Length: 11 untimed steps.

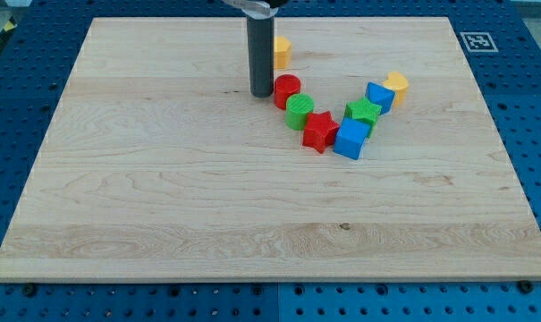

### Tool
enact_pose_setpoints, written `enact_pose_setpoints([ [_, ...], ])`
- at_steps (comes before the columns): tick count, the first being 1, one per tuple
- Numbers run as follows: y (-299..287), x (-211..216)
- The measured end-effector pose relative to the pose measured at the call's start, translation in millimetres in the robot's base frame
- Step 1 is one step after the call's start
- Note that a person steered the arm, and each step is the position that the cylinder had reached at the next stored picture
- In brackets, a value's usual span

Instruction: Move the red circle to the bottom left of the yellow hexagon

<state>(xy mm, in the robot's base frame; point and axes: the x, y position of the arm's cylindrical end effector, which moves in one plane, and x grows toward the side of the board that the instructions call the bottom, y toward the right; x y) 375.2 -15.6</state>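
Camera view | tip (261, 94) touching red circle (286, 91) at 9 o'clock | no hand, bare rod | light, stiff, slides easily | push low toward yellow hexagon (281, 51)

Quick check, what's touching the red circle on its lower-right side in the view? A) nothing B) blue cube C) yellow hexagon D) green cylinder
D: the green cylinder sits directly against the red circle toward the view's lower right, while my tip stands just at the circle's left.

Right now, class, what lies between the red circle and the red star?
In the camera view, the green circle sits between the red circle and the red star. My tip stands just left of the red circle.
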Motion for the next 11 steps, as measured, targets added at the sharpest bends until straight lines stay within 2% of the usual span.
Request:
enact_pose_setpoints([
  [1,19.9,35.8],
  [3,80.4,12.0],
  [5,3.4,11.4],
  [6,-1.1,12.3],
  [7,-2.2,30.4],
  [8,-21.5,24.6],
  [10,-35.4,-32.6],
  [11,-35.4,-38.6],
])
